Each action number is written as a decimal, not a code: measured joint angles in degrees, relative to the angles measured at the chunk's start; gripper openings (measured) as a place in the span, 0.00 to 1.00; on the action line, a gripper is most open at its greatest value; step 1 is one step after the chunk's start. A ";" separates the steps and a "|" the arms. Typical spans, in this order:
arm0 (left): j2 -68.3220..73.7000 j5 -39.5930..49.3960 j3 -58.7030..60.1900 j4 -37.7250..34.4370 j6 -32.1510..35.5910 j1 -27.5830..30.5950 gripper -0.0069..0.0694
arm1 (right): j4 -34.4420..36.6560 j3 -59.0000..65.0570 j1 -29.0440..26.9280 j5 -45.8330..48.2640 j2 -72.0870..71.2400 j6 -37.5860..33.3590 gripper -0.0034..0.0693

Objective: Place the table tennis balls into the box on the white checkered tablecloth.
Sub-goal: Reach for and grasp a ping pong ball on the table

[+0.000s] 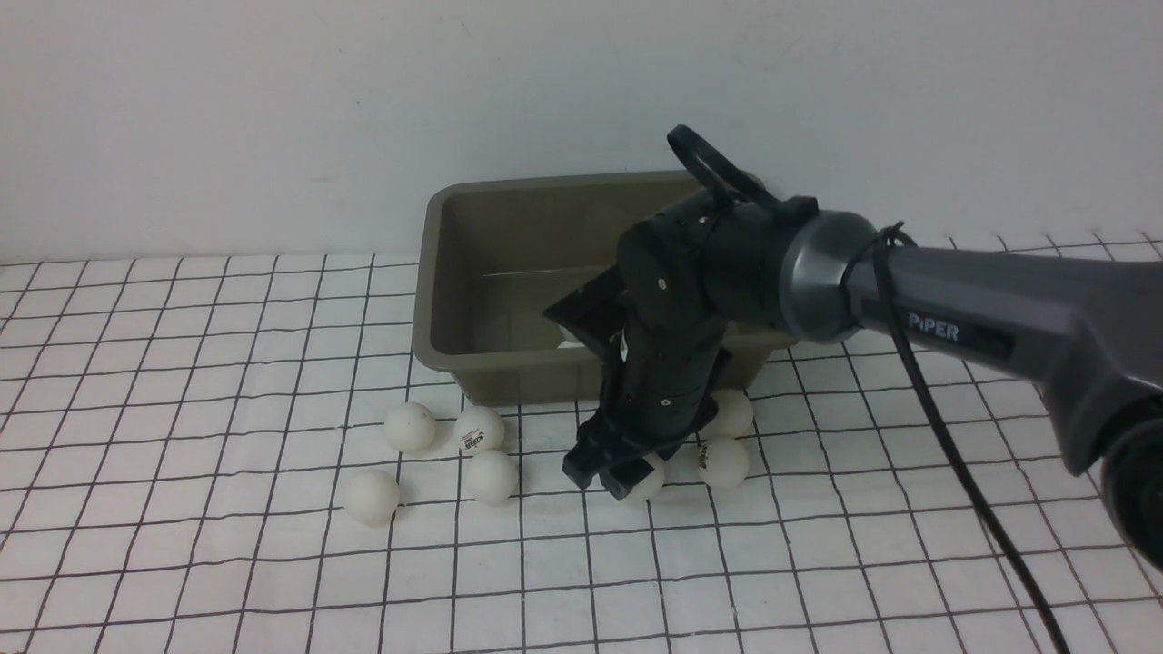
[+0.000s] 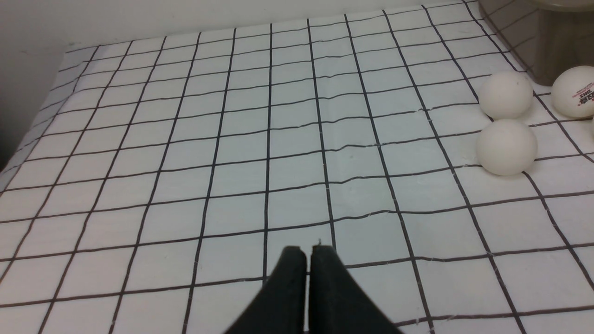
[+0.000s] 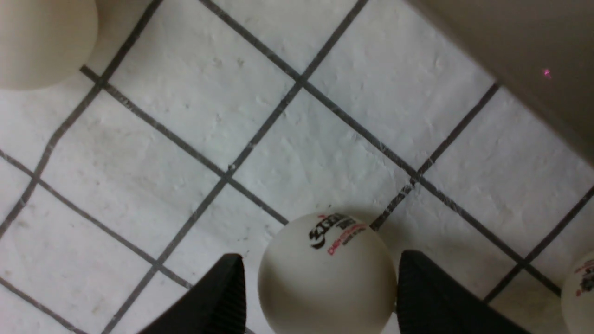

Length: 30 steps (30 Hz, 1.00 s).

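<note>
White checkered tablecloth [image 1: 227, 545] is covering the bench, with the box [image 1: 436, 272] sitting at the far side near the wall.

Risks we're seeing:
- Logo ball [image 3: 325, 278] is sitting slightly off-centre between the fingers. One finger is looking closer than the other, so the pinch could be uneven. It's smooth and round, so it could be squirting out.
- Neighbouring ball [image 1: 722, 460] is lying just beside the gripper, and another [image 1: 731, 413] is resting by the box wall. A nudge sends either one rolling.
- Box's near wall is close behind the wrist, so we're risking a clip on the lift. A high release could also be bouncing the ball back out.

Position: right gripper [image 3: 320, 264] is standing with its jaws closed on the logo ball on the cloth, already clamping it. That's just in front of the box. Four more balls [image 1: 479, 428] are lying loose to the left. Left gripper [image 2: 308, 253] is pressed together, holding nothing, hovering over bare cloth.
</note>
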 joint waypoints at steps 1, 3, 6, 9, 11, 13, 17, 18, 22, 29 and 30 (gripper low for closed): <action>0.00 0.00 0.00 0.00 0.00 0.00 0.09 | 0.00 0.00 0.00 -0.06 0.19 -0.07 0.60; 0.00 0.00 0.00 0.00 0.00 0.00 0.09 | 0.00 0.00 0.00 -0.18 0.53 -0.22 0.60; 0.00 0.00 0.00 0.00 0.00 0.00 0.09 | 0.00 0.00 0.00 -0.40 1.00 -0.43 0.60; 0.00 0.00 0.00 0.00 0.00 0.00 0.09 | 0.00 0.00 0.00 -0.74 1.76 -0.88 0.59; 0.00 0.00 0.00 0.00 0.00 0.00 0.09 | 0.00 0.00 0.00 -0.74 1.95 -1.07 0.56; 0.00 0.00 0.00 0.00 0.00 0.00 0.09 | 0.00 0.00 0.00 -0.74 1.96 -1.07 0.55; 0.00 0.00 0.00 0.00 0.00 0.00 0.09 | 0.00 -0.93 0.00 1.06 1.96 -1.27 0.55; 0.00 0.00 0.00 0.00 0.00 0.00 0.09 | 0.00 -1.42 0.00 1.74 1.96 -1.32 0.55; 0.00 0.00 0.00 0.00 0.00 0.00 0.09 | 0.76 -4.35 0.00 7.19 1.96 -2.47 0.55; 0.00 0.00 0.00 0.00 0.00 0.00 0.09 | 12.75 -9.67 0.00 9.42 0.41 -7.67 0.55; 0.00 0.00 0.00 0.00 0.00 0.00 0.09 | 13.97 -9.97 0.00 9.48 -0.06 -8.22 0.55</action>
